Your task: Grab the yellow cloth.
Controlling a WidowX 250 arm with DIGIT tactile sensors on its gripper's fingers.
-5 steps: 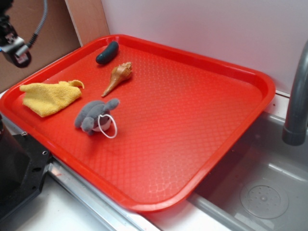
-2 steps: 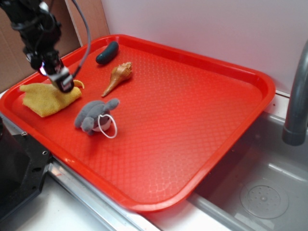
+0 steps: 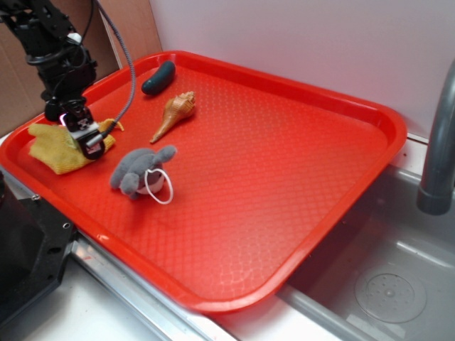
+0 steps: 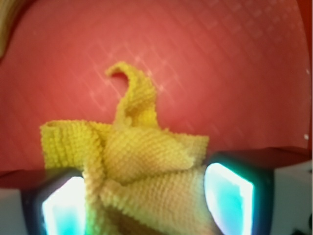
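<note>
Lowered since before, fingers sit apart, straddling the yellow cloth

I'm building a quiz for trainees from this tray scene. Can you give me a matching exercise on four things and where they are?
1 soft yellow terry cloth
2 tan pointed seashell
3 grey plush toy
4 dark green rounded object

A near the tray's far rim
B between the gripper's fingers
C beside a white ring
D middle of the left part, between 3 and 4

Pairs: 1-B, 2-D, 3-C, 4-A

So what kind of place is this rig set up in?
Probably a kitchen-style sink counter: a grey faucet stands over a basin with a round drain, and the red tray sits partly over it.
</note>
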